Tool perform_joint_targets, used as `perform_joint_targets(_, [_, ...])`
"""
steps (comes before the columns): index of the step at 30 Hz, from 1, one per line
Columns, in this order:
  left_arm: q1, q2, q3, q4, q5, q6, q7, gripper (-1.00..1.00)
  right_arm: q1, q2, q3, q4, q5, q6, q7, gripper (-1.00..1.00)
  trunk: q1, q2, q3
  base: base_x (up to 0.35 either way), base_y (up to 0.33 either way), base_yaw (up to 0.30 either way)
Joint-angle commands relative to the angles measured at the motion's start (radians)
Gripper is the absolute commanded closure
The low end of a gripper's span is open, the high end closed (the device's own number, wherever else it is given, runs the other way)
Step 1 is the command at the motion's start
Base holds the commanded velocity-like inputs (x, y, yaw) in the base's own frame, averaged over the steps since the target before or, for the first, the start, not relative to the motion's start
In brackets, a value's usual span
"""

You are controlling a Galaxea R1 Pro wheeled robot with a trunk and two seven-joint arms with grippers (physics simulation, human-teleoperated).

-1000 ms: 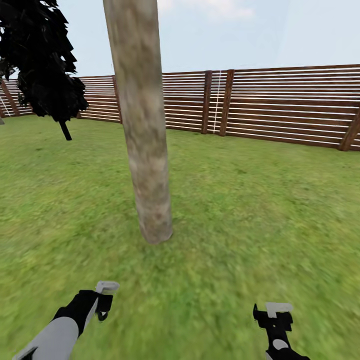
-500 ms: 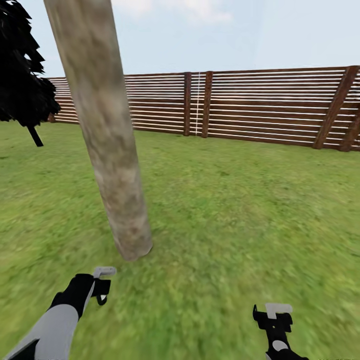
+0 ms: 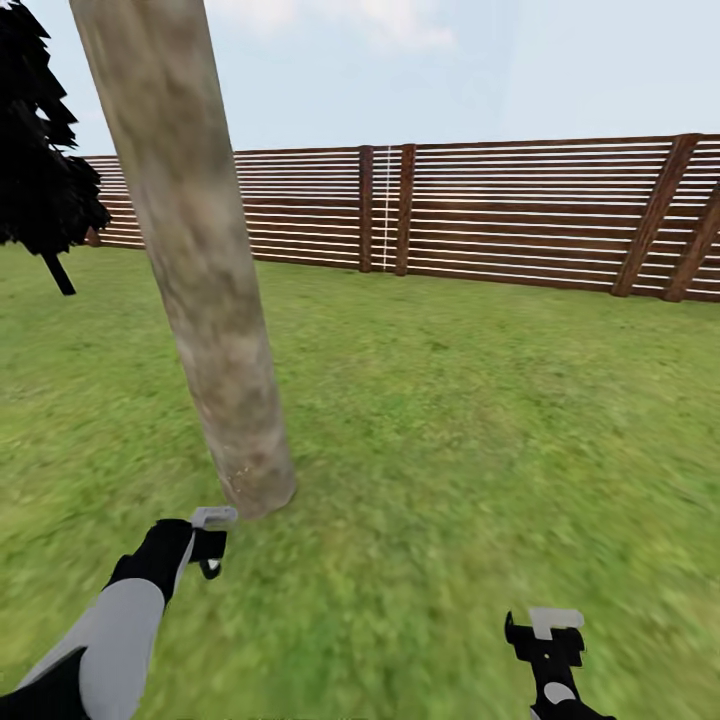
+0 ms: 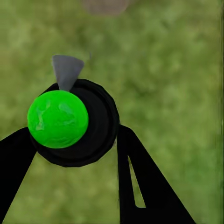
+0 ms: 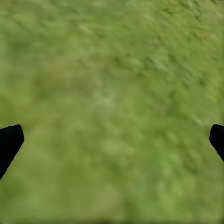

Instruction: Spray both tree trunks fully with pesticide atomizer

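You had one tree trunk ahead, one dark cypress beyond. Your left gripper clamped the one sprayer; your right gripper stood spread wide over grass.

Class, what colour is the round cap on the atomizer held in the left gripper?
Bright green on the atomizer, set in a black body; the left wrist view shows it best.
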Motion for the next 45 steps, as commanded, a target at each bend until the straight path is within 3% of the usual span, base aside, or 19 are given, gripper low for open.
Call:
perform_joint_targets(1, [-0.03, -0.009, 0.006, -0.001, -0.014, 0.037, -0.012, 1.0, -0.001, 0.001, -0.007, 0.002, 0.011, -0.003, -0.003, -1.0, 0.0, 0.0, -0.001, -0.009, 0.0, 0.219])
perform_joint_targets(4, [-0.084, -0.029, -0.036, -0.001, -0.016, 0.084, -0.049, 1.0, -0.001, 0.001, -0.007, 0.001, 0.011, -0.003, -0.003, -1.0, 0.0, 0.0, -0.001, -0.003, 0.0, 0.119])
perform_joint_targets(7, [-0.125, -0.022, -0.088, -0.003, -0.015, 0.124, -0.075, 1.0, -0.001, 0.0, -0.007, 0.003, 0.013, -0.003, -0.002, -1.0, 0.0, 0.0, -0.001, 0.0, 0.0, 0.018])
perform_joint_targets(10, [-0.129, 0.02, -0.095, -0.052, -0.013, 0.163, -0.087, 1.0, 0.0, -0.002, -0.007, 0.003, 0.014, -0.003, -0.001, -1.0, 0.0, 0.0, -0.001, 0.0, 0.0, 0.001])
perform_joint_targets(12, [-0.128, 0.051, -0.097, -0.077, -0.018, 0.169, -0.149, 1.0, 0.001, -0.002, -0.007, 0.003, 0.014, -0.003, -0.001, -1.0, 0.0, 0.0, -0.001, 0.0, 0.0, 0.0])
perform_joint_targets(13, [-0.128, 0.053, -0.099, -0.079, -0.019, 0.172, -0.162, 1.0, 0.001, -0.002, -0.007, 0.002, 0.014, -0.003, -0.001, -1.0, 0.0, 0.0, -0.001, 0.0, 0.0, 0.0])
perform_joint_targets(18, [-0.133, 0.043, -0.169, -0.09, -0.018, 0.197, -0.187, 1.0, 0.001, -0.002, -0.007, 0.001, 0.012, -0.003, -0.001, -1.0, 0.0, 0.0, -0.001, -0.144, -0.114, 0.0])
perform_joint_targets(33, [-0.136, 0.032, -0.173, -0.108, -0.014, 0.206, -0.187, 1.0, 0.001, -0.003, -0.007, 0.001, 0.012, -0.003, -0.001, -1.0, 0.0, 0.0, -0.001, 0.056, -0.212, 0.129])
perform_joint_targets(36, [-0.14, 0.001, -0.175, -0.155, -0.014, 0.211, -0.187, 1.0, 0.001, -0.003, -0.007, 0.001, 0.013, -0.003, -0.001, -1.0, 0.0, 0.0, -0.001, -0.059, -0.035, 0.002])
perform_joint_targets(39, [-0.144, -0.011, -0.178, -0.223, -0.013, 0.261, -0.189, 1.0, 0.001, -0.003, -0.007, 0.001, 0.013, -0.003, -0.001, -1.0, 0.0, 0.0, -0.001, -0.007, -0.004, 0.0])
perform_joint_targets(41, [-0.149, -0.011, -0.203, -0.242, -0.013, 0.316, -0.19, 1.0, 0.001, -0.003, -0.007, 0.001, 0.014, -0.003, -0.001, -1.0, 0.0, 0.0, -0.001, -0.001, -0.001, 0.0])
perform_joint_targets(45, [-0.139, -0.01, -0.238, -0.247, -0.014, 0.333, -0.189, 1.0, 0.001, -0.003, -0.007, 0.001, 0.014, -0.003, -0.001, -1.0, 0.0, 0.0, -0.001, 0.0, -0.037, 0.0])
